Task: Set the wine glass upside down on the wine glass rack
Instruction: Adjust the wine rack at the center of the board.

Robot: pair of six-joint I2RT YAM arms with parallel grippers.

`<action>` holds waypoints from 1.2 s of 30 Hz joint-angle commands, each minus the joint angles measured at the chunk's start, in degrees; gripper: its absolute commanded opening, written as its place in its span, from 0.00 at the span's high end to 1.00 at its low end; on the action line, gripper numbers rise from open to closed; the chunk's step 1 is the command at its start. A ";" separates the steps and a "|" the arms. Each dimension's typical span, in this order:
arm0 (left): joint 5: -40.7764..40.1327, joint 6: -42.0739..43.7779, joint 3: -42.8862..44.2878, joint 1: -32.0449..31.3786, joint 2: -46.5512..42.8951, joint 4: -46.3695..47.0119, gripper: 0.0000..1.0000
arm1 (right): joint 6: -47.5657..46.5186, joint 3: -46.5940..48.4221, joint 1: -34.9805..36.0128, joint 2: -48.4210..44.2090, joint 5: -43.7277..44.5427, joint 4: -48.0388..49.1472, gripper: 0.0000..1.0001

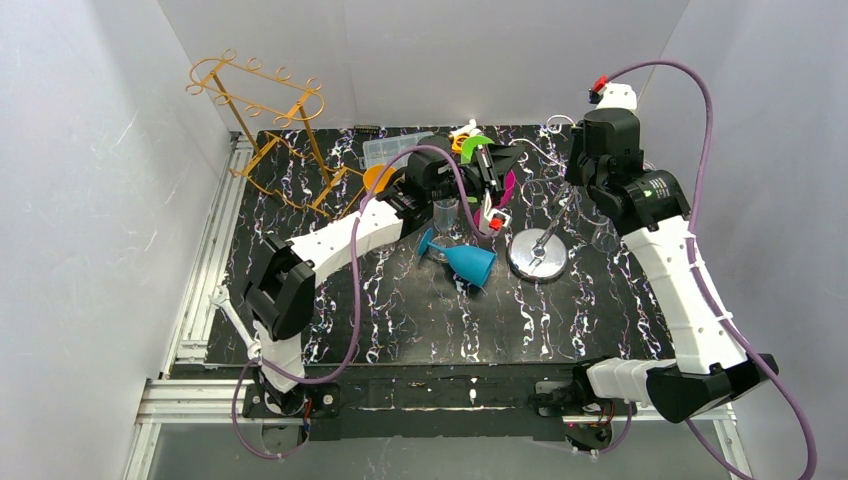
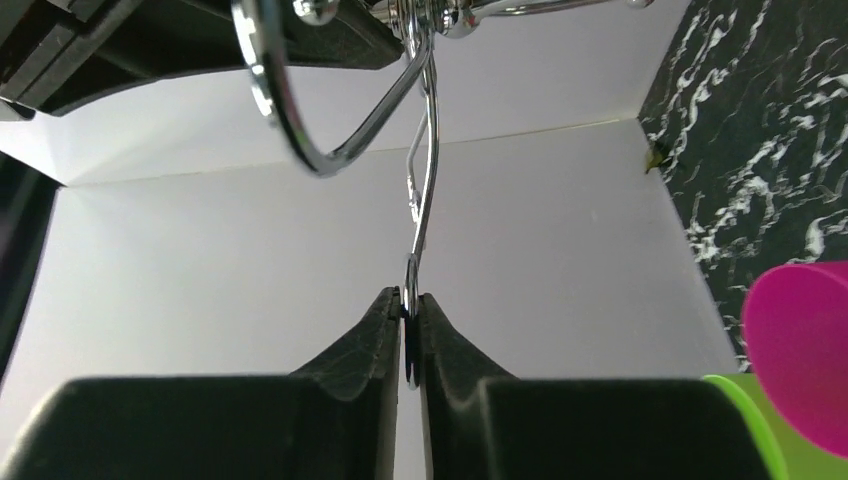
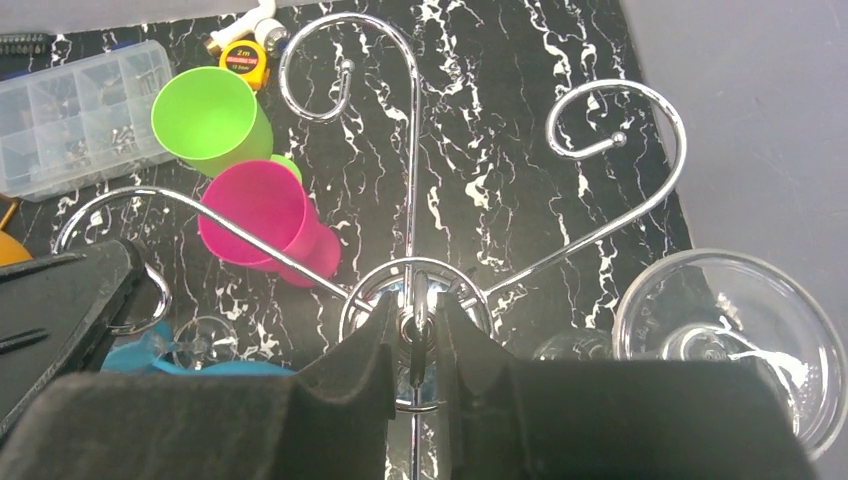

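Here, black marbled table (image 1: 420,320), white walls (image 1: 90,200).

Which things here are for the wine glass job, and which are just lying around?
For the job: chrome rack, clear wine glass, blue wine glass, green wine glass, pink wine glass, left hand, right hand.
Just lying about: tape measure, clear parts box.

Robot lab cell: white screen walls (image 1: 90,200), aluminium-profile frame (image 1: 200,285), marbled black tabletop (image 1: 420,325).
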 commanded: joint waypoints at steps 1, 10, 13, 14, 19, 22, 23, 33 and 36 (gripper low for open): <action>0.80 1.84 6.32 -0.24 1.16 3.78 1.00 | 0.60 -0.99 0.62 -1.19 -4.68 3.68 0.99; -0.13 2.88 14.85 0.86 6.27 4.22 1.00 | -0.13 -4.70 0.62 -2.91 -5.76 7.15 0.99; -0.34 2.97 15.22 1.43 6.44 4.38 1.00 | -0.45 -5.85 0.62 -3.54 -5.77 8.25 0.99; -0.34 3.09 15.25 1.68 6.53 4.46 1.00 | -0.49 -6.22 0.60 -3.70 -5.81 8.72 0.99; -0.50 3.17 15.29 2.65 6.52 4.99 1.00 | -0.52 -7.13 0.63 -3.38 -6.27 10.43 0.99; -0.67 3.10 15.66 3.06 6.47 5.15 1.00 | -0.53 -6.97 0.62 -2.42 -6.40 11.35 0.99; -0.69 3.04 15.75 3.26 6.41 5.22 1.00 | -0.53 -6.68 0.62 -1.90 -6.55 11.71 0.99; -0.48 2.76 16.01 4.85 5.69 5.60 1.00 | -1.14 -1.64 0.62 3.08 -7.66 13.07 0.99; -0.42 2.63 16.24 4.97 5.61 5.75 1.00 | -1.05 -0.83 0.62 3.56 -8.04 12.87 0.99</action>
